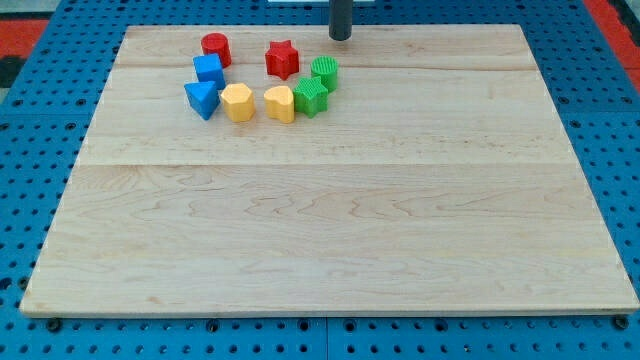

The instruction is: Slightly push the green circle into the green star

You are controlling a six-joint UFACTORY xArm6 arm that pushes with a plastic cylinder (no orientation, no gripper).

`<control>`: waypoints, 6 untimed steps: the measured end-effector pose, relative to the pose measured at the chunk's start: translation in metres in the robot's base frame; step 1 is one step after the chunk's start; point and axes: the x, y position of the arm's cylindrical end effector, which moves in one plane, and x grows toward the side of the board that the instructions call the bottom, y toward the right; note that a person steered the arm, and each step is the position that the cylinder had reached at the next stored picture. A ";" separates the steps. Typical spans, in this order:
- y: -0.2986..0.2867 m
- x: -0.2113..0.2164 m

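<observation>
Table: a pale wooden table [330, 220] lies on a blue perforated base [30, 150]; every block sits in a cluster near the view's top, left of centre.
My tip: my tip [341, 39] stands on the wood near the view's top edge, above and slightly right of the cluster, apart from every block; the closest one is the green circle, just below and to its left.
End effector: a plain dark rod with no jaws, so there is nothing to open or close and it grips nothing.
Green circle: the green circle [325, 72] is the cluster's rightmost block, at its upper right.
Green star: the green star [311, 97] sits just below and left of the green circle; the two look to be touching or all but touching.
Red star: the red star [282, 59] lies left of the green circle, with a small gap.
Red cylinder: the red cylinder [216, 48] is at the cluster's upper left.
Blue blocks: a blue cube [209, 69] sits below the red cylinder, and a blue triangle [201, 99] just below that.
Yellow blocks: a yellow hexagon [237, 102] lies right of the blue triangle; a second yellow block [280, 103], its shape unclear, lies just left of the green star.
</observation>
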 end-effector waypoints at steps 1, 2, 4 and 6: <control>0.000 0.006; 0.002 0.044; 0.024 0.101; 0.043 0.130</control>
